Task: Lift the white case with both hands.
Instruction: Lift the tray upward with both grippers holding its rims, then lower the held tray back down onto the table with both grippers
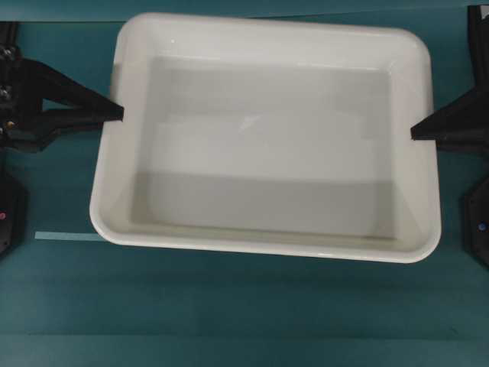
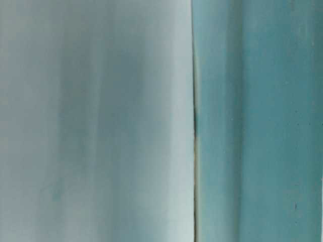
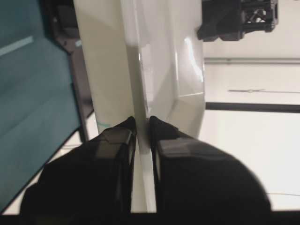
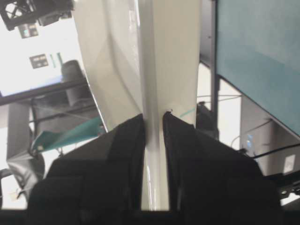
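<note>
The white case [image 1: 267, 138], a large shallow tray with a raised rim, fills the middle of the overhead view and appears raised above the teal table, casting a shadow below its front edge. My left gripper [image 1: 120, 113] is shut on the case's left rim, and my right gripper [image 1: 414, 131] is shut on its right rim. In the left wrist view the two black fingers [image 3: 117, 140] pinch the thin white rim [image 3: 142, 140] between them. The right wrist view shows the same: the gripper [image 4: 153, 123] clamps the rim [image 4: 153, 93]. In the table-level view the case [image 2: 96, 121] is a pale blur.
A thin pale tape strip [image 1: 67, 236] lies on the teal table [image 1: 229, 313] at the front left, partly under the case's corner. Black arm bases [image 1: 9, 214] stand at both side edges.
</note>
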{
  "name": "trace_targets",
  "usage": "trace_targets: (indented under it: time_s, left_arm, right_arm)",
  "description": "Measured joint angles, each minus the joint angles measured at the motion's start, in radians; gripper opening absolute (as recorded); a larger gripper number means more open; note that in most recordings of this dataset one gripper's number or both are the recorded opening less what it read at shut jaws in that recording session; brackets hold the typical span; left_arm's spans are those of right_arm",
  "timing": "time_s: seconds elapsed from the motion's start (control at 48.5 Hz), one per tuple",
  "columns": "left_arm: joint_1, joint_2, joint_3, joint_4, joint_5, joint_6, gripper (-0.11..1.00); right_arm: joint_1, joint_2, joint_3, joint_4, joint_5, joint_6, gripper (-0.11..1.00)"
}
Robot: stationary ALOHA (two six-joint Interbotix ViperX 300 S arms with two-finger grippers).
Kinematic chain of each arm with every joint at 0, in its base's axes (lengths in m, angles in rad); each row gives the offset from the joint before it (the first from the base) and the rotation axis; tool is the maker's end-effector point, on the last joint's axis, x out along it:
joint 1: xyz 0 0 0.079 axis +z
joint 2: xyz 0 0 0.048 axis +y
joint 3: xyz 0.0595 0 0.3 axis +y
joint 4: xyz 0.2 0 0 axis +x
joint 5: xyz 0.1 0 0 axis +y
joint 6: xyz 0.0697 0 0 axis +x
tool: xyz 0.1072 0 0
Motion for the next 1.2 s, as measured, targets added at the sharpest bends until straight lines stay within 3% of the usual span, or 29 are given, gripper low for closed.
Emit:
trace_targets:
  time_s: [0.537,0.929,1.197]
  left_arm:
    - [-0.002,0.006,-0.005,0.000,0.000,0.000,0.07]
    - [0.002,0.034,0.198,0.002,-0.046,0.000,0.07]
    - [0.008,0.069,0.330,0.002,-0.104,0.002,0.06]
  right_arm:
    - [0.000,-0.002,0.003,-0.023,0.000,-0.011,0.11]
    - [0.015,0.048,0.179,-0.028,-0.005,-0.124,0.11]
    - [0.040,0.092,0.327,-0.026,-0.141,-0.144,0.11]
